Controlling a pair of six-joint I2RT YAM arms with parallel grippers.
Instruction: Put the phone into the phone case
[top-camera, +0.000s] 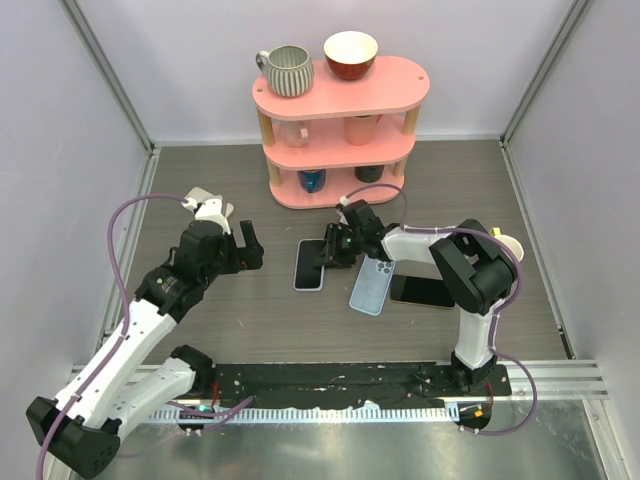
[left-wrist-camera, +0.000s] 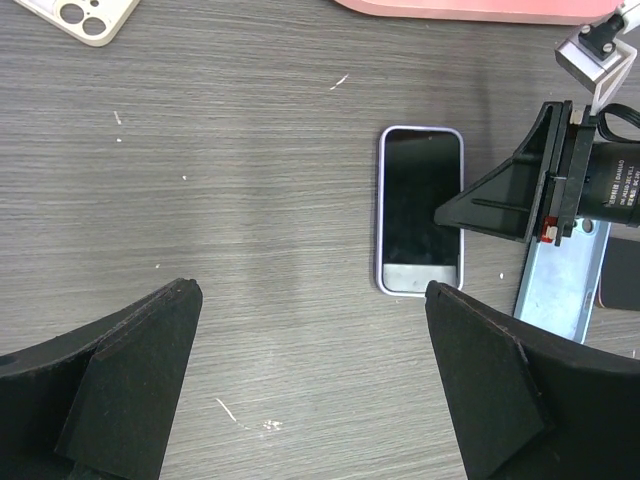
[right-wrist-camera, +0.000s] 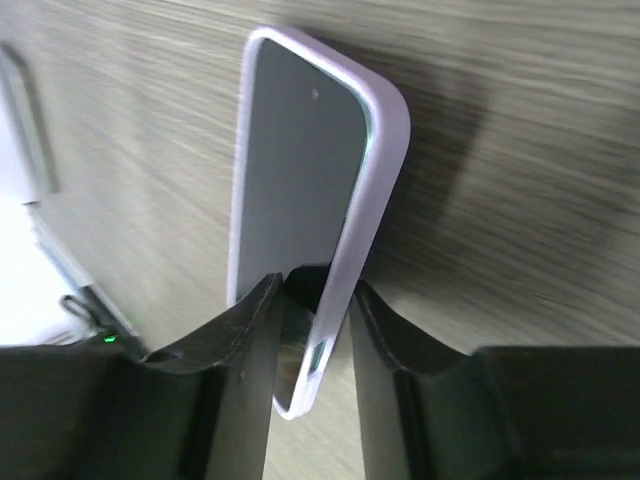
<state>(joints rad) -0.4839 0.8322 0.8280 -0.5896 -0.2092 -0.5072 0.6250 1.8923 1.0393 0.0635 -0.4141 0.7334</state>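
Observation:
A black-screened phone (top-camera: 311, 265) (left-wrist-camera: 420, 200) (right-wrist-camera: 300, 150) lies face up mid-table, seated in a lavender phone case (left-wrist-camera: 379, 215) (right-wrist-camera: 378, 160) whose rim wraps all its edges. My right gripper (top-camera: 336, 250) (right-wrist-camera: 312, 285) straddles the phone's right long edge. One finger is over the screen and the other is against the case side, and a thin gap shows at the screen. My left gripper (top-camera: 243, 248) (left-wrist-camera: 310, 295) hovers wide open and holds nothing, left of the phone.
A light blue case (top-camera: 371, 287) and a dark phone (top-camera: 422, 291) lie right of the cased phone, under the right arm. A beige case (top-camera: 205, 198) (left-wrist-camera: 80, 18) lies at far left. A pink shelf (top-camera: 340, 95) with cups stands behind.

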